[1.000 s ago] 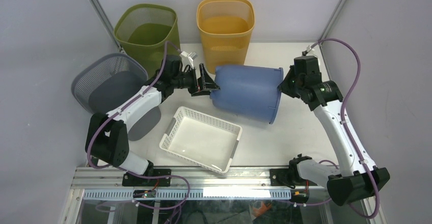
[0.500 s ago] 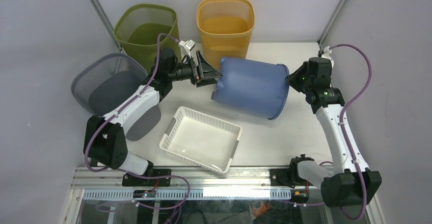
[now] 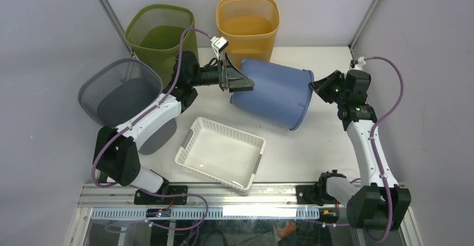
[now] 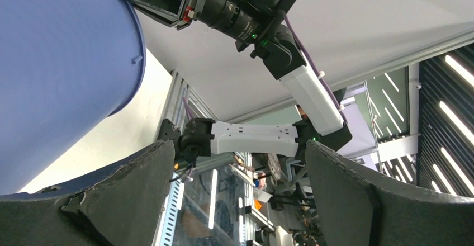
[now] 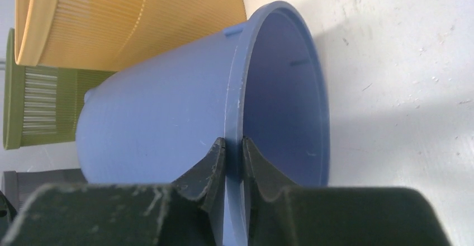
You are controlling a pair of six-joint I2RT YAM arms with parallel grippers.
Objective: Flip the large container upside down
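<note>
The blue bucket (image 3: pixel 274 92) lies on its side at frame centre, mouth facing right, where my right gripper (image 5: pixel 232 145) pinches its rim (image 5: pixel 235 89); my left gripper (image 3: pixel 239 81) gapes open at its base.

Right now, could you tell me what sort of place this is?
Likely a robotics lab workcell: left arm and right arm bolted to a metal-framed table, grey enclosure panels around, the blue container as a prop.
</note>
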